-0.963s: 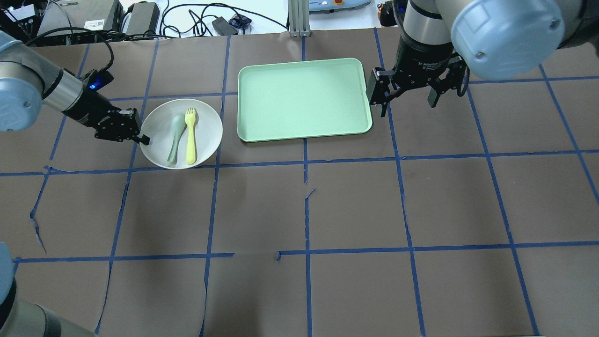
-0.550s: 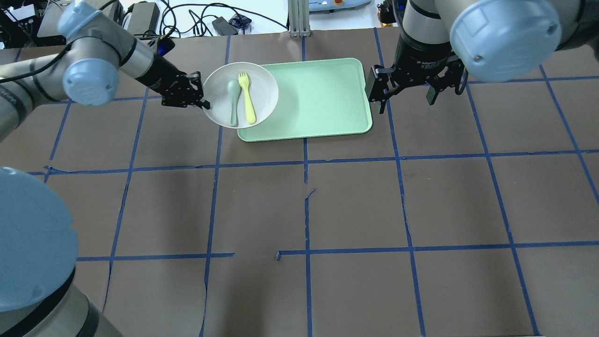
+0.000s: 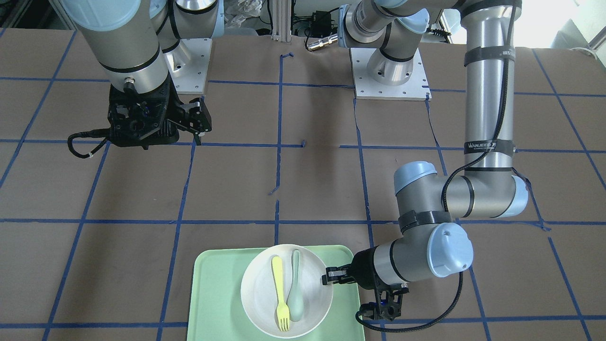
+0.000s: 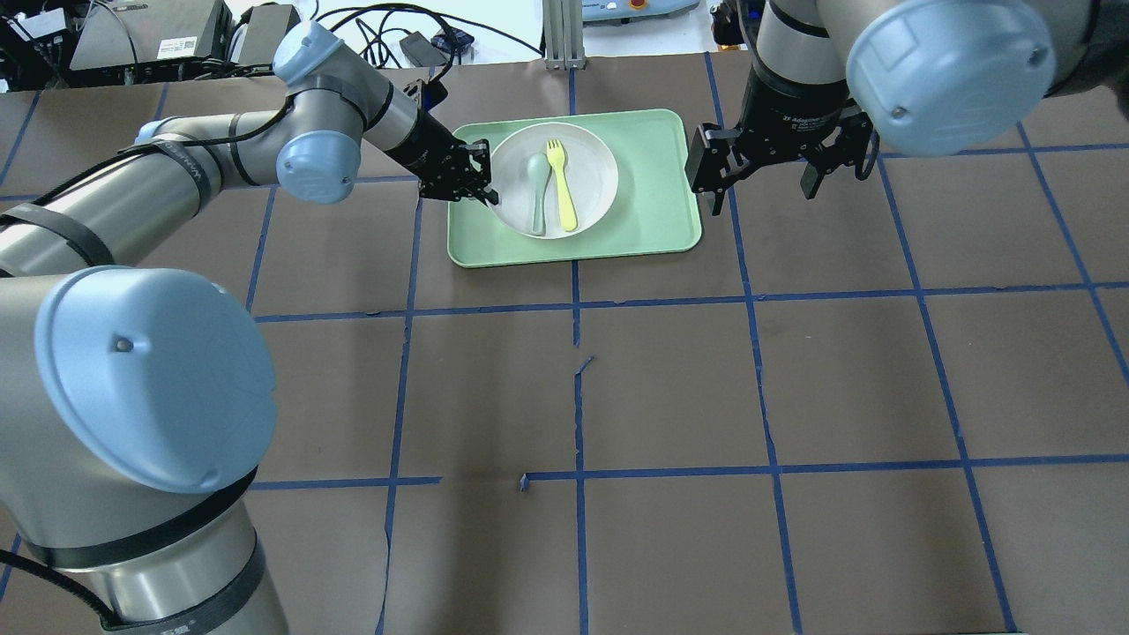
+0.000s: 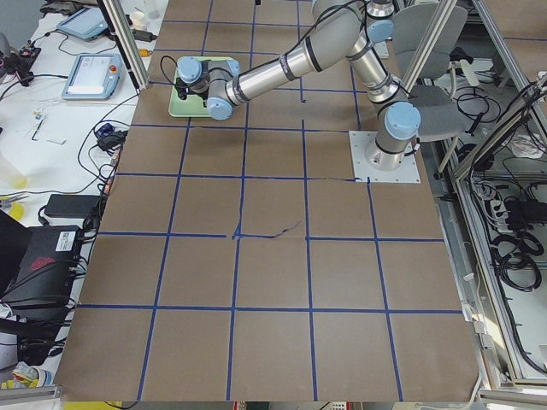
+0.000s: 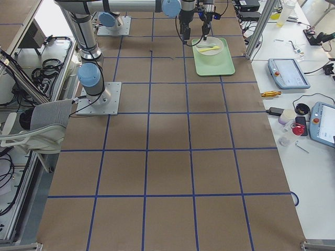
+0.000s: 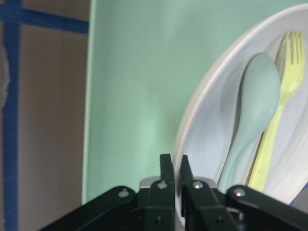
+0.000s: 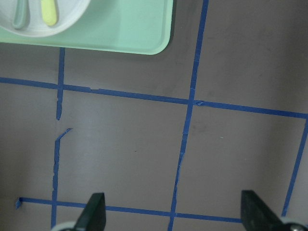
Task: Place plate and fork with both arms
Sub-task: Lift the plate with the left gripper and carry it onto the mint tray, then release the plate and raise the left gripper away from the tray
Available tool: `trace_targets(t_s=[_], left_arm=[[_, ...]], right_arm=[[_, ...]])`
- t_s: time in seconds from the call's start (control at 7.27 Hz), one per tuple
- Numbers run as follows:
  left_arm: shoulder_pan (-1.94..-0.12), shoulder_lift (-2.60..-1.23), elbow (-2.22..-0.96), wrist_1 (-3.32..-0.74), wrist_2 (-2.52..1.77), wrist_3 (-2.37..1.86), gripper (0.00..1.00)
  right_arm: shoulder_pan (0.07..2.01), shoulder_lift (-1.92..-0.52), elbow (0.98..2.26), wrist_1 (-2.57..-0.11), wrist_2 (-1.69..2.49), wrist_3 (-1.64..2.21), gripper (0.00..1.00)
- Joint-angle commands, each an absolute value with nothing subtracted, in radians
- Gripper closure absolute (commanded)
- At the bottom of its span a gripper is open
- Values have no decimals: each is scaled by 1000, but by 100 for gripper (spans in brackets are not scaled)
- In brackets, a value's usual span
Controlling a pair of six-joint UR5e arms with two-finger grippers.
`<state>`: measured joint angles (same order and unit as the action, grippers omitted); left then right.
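The off-white plate [image 4: 582, 154] is over the left half of the mint-green tray [image 4: 653, 212]; I cannot tell if it rests on it. The pale-yellow fork [image 4: 561, 185] lies in the plate beside a grey-green spoon [image 4: 536, 190]. My left gripper [image 4: 481, 187] is shut on the plate's left rim; the left wrist view shows the jaws [image 7: 174, 168] pinching the rim, with the fork [image 7: 276, 120] and spoon [image 7: 255, 106] beyond. My right gripper [image 4: 762, 181] is open and empty, above the table just right of the tray. The plate also shows in the front view [image 3: 258, 293].
The tray sits at the table's far middle on brown paper with blue tape lines. In the right wrist view the tray's corner [image 8: 144, 38] is at the top left, with bare table below the open fingers [image 8: 94, 214]. Cables and devices lie beyond the far edge.
My left arm has carried the plate, with fork and spoon in it, from the table at the left rightward to over the tray. The right arm has hardly moved.
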<state>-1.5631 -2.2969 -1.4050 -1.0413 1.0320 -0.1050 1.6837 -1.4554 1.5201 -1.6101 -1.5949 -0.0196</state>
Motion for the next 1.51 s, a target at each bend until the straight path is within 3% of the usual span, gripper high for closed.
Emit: trace_targets(t_s=[0.0, 0.14, 0.28, 0.41, 0.55, 0.96, 1.24, 1.38], left_arm=[[-1585, -2335, -1404, -988, 1031, -124, 100], [-1585, -2336, -1404, -986, 1031, -126, 95], [-1585, -2336, -1402, -947, 1034, -126, 30], [-1585, -2321, -1404, -924, 1035, -142, 0], [-1580, -2281, -1404, -926, 1046, -146, 0], [-1484, -2133, -1423, -1062, 1216, -124, 0], [-1442, -2060, -1424, -1211, 1289, 5, 0], [-1442, -2031, -1424, -1280, 1454, 71, 0]], right_arm=[[1684, -1454, 1520, -1614, -1594, -20, 0], [1684, -1450, 1519, -1617, -1594, -18, 0], [1684, -1444, 1517, -1617, -1606, -18, 0], [1684, -1428, 1513, -1618, -1602, -17, 0], [1687, -1402, 1505, -1638, -1591, -9, 0], [1701, -1222, 1491, -2075, -1582, 81, 1], [1732, -1065, 1407, -2143, -1559, 42, 22], [1761, -986, 1334, -2138, -1543, 35, 26]])
